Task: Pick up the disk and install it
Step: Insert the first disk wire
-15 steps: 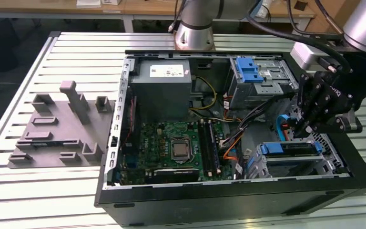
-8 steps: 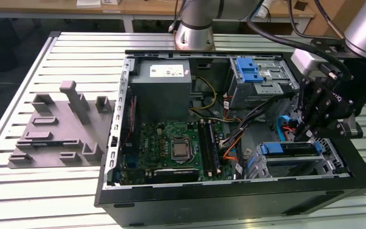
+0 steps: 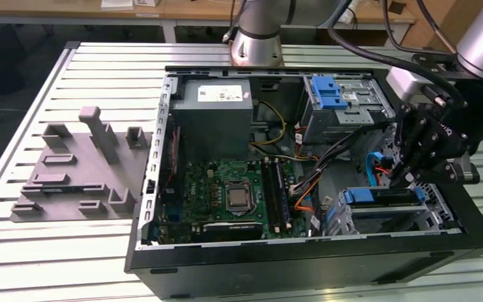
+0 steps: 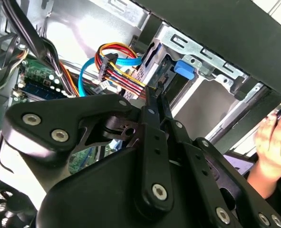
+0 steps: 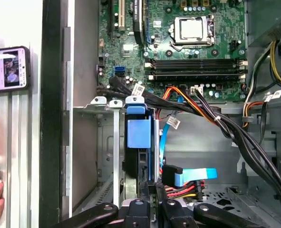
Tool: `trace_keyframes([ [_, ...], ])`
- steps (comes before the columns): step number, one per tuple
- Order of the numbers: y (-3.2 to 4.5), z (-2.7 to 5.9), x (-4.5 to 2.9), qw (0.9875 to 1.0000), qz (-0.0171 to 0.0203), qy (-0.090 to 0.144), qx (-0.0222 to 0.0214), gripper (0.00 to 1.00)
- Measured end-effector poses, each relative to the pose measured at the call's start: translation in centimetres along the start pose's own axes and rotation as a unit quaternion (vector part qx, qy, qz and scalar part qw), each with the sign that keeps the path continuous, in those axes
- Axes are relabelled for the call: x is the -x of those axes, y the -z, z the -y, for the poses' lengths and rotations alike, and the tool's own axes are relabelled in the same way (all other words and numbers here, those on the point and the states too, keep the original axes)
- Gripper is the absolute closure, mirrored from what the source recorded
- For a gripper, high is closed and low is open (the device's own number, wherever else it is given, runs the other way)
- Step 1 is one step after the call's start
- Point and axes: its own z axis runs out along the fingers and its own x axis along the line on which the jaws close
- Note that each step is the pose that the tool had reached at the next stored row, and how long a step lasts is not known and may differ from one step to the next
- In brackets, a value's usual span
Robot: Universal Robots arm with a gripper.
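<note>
The disk, with its blue frame, lies in the lower drive cage at the case's near corner on the exterior view's right. In the first wrist view the disk stands edge-on between the cage's metal walls. My gripper hangs right over it inside the case. In both wrist views the black fingers are close together with a small gap between them, so the gripper is nearly shut, and its tips sit at the disk's end, beside the red-yellow and blue cables.
The open computer case lies on a slatted table, with motherboard, grey power supply and an upper drive cage. Cable bundles cross near the gripper. A grey fixture sits left. A person's hand and a phone are outside the case.
</note>
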Motion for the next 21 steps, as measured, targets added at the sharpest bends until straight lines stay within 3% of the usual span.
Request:
trace_keyframes([
  [7,-0.32,0.22,-0.34,1.0,0.0004,-0.007,0.0005,0.84],
  [21,-0.45,0.54,-0.32,1.0,0.0003,-0.007,0.0005,0.84],
])
